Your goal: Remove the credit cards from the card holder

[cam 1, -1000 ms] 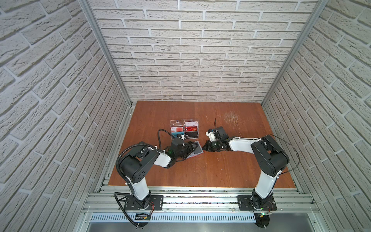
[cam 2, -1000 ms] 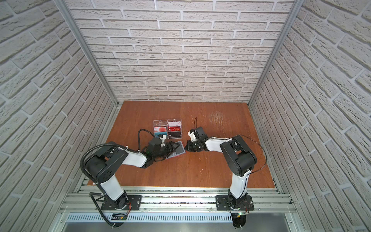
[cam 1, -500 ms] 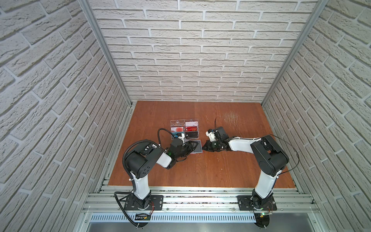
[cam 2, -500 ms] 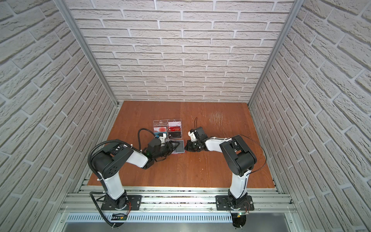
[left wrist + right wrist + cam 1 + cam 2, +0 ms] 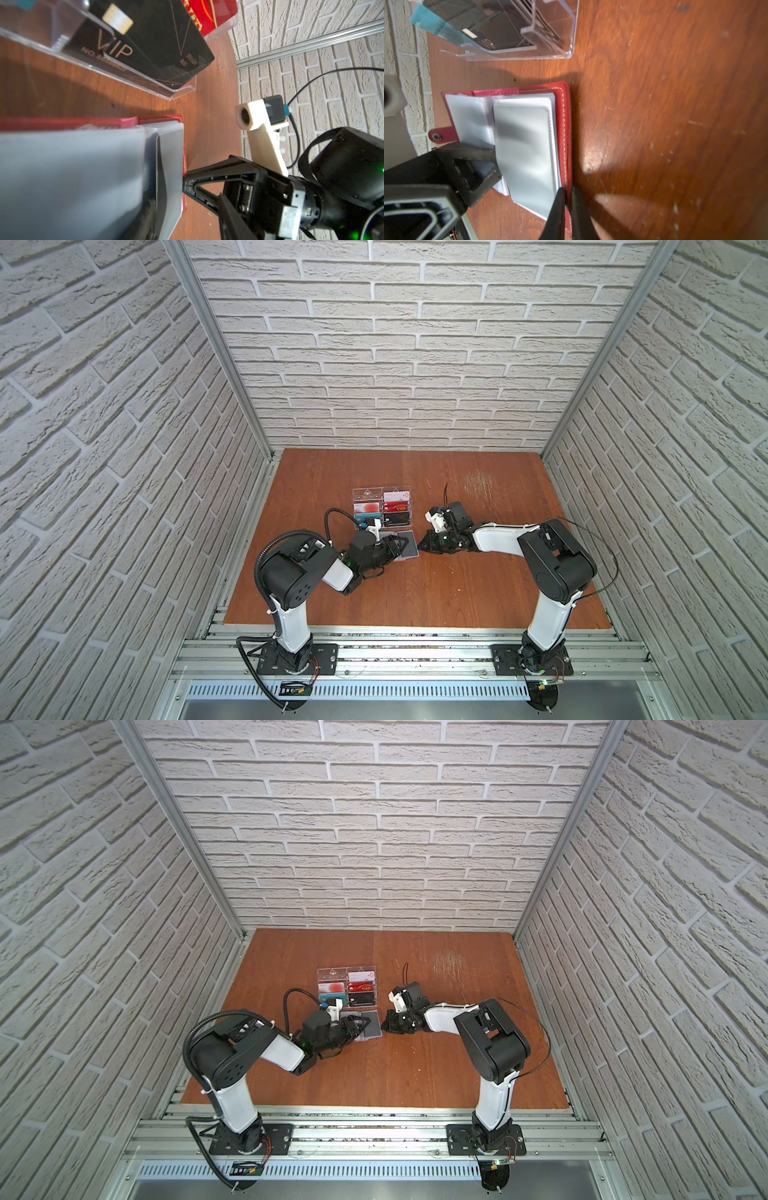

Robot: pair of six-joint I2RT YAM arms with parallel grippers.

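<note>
The red card holder [image 5: 405, 545] [image 5: 371, 1026] lies open on the wooden table, its greyish plastic sleeves [image 5: 527, 145] fanned up. My right gripper [image 5: 566, 199] [image 5: 420, 546] is shut on the edge of the red cover [image 5: 566, 124]. My left gripper [image 5: 497, 166] [image 5: 397, 546] reaches in from the opposite side, and its jaws stand apart around the edges of some sleeves. In the left wrist view a grey sleeve [image 5: 170, 166] covers one of those jaws. No credit cards show plainly in the sleeves.
A clear acrylic tray [image 5: 382, 489] [image 5: 182, 91] stands just behind the holder. It holds several cards, among them a black VIP card [image 5: 145, 41], a red one [image 5: 207, 14] and a teal one [image 5: 431, 25]. Brick walls close in three sides.
My left gripper has stayed at the holder, in among the sleeves. The right arm has stayed still, clamped on the cover.
</note>
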